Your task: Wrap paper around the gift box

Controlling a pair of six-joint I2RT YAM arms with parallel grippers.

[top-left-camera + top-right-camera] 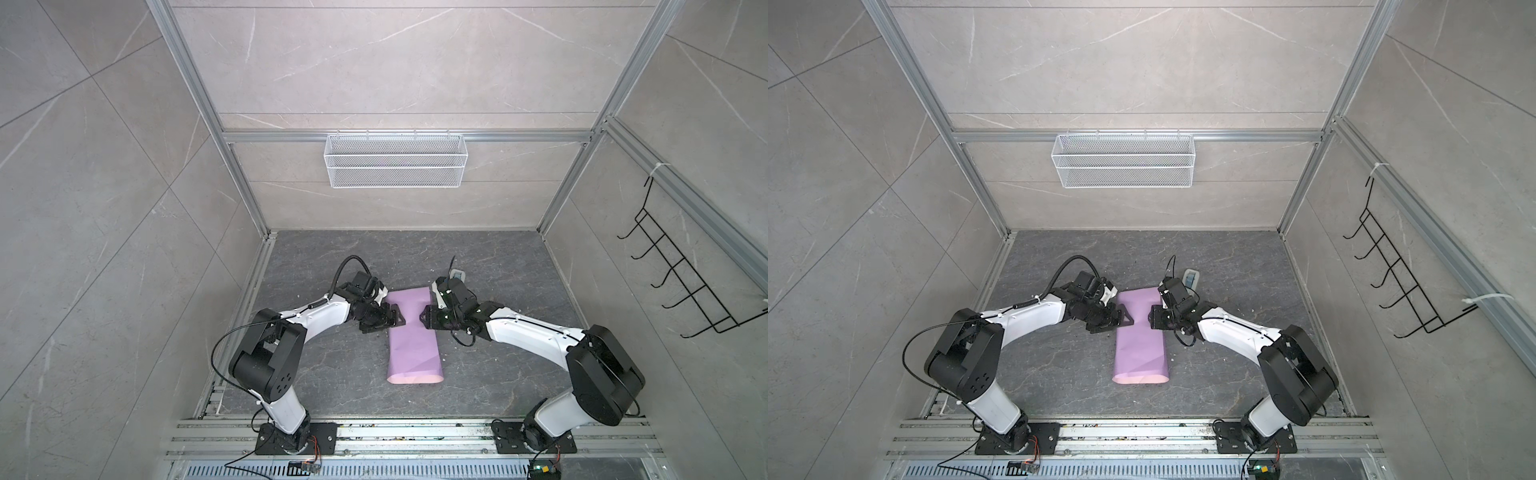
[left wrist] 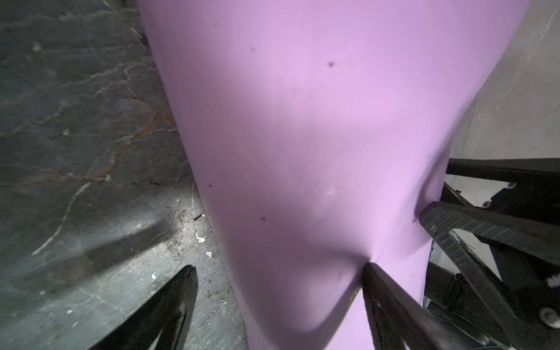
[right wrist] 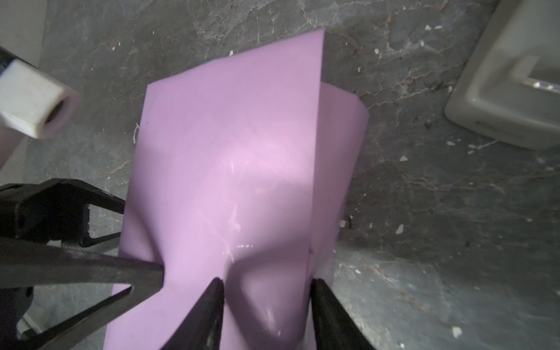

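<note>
The paper (image 1: 411,336) (image 1: 1140,345) lies lilac side up, folded into a long band running front to back on the dark table. The gift box is hidden. My left gripper (image 1: 397,321) (image 2: 278,266) is open at the band's left edge. One fingertip (image 2: 368,268) dents the paper (image 2: 303,136); the other hangs over bare table. My right gripper (image 1: 426,318) (image 3: 266,281) is at the right edge. Its jaws stand half apart, both tips touching a raised hump of paper (image 3: 236,151) between them.
A grey-white tape dispenser (image 1: 457,275) (image 3: 509,91) sits just behind the right gripper. A white wire basket (image 1: 395,166) hangs on the back wall. A black hook rack (image 1: 685,282) is on the right wall. Small white scraps dot the table.
</note>
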